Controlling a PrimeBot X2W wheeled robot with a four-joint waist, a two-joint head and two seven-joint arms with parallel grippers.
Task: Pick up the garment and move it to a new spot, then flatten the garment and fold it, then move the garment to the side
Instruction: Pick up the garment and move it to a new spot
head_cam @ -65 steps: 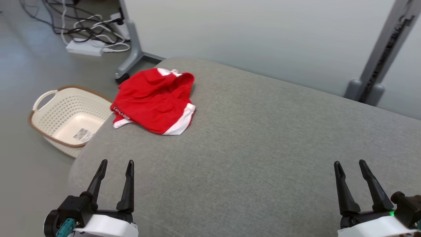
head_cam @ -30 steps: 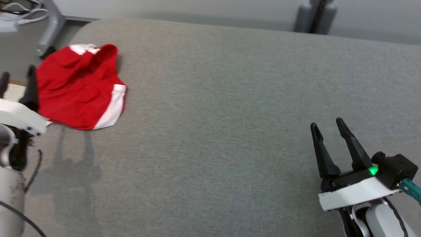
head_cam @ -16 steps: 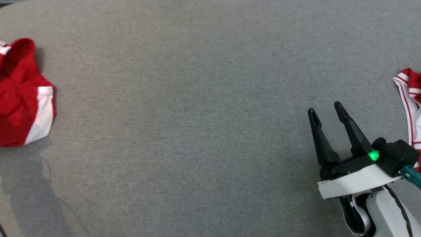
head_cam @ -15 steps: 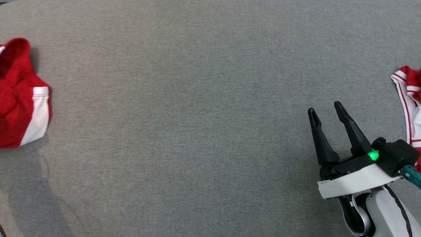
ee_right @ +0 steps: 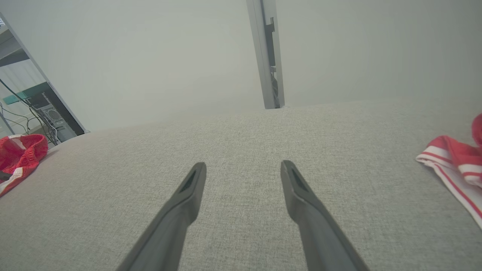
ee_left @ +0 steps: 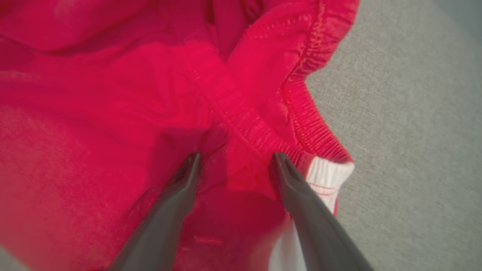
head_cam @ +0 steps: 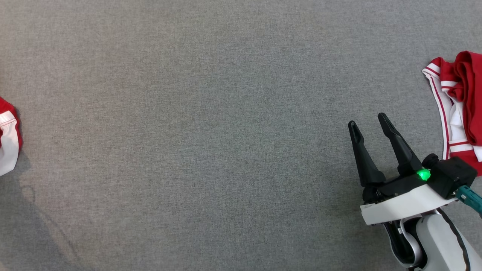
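The garment (ee_left: 113,94), red cloth with an elastic waistband and a white side panel, lies crumpled on the grey padded table (head_cam: 211,131). In the head view just its white-edged corner (head_cam: 7,139) shows at the left edge. My left gripper (ee_left: 237,155) is open right over it, a fold of the waistband between the fingertips; I cannot tell if they touch the cloth. My right gripper (head_cam: 367,119) is open above bare table at the lower right, and its fingers hold nothing (ee_right: 244,164). The right wrist view has the garment (ee_right: 19,154) far off to the left.
A second piece of clothing, red with white stripes (head_cam: 461,98), lies at the table's right edge, just right of my right gripper (ee_right: 455,158). Behind the table stand a pale wall and a grey post (ee_right: 267,56). Cables and a computer case (ee_right: 49,113) sit off the far left corner.
The head camera has swung right: the red garment has slid almost out of the picture on the left, and the striped piece shows more on the right. The right gripper stays open.
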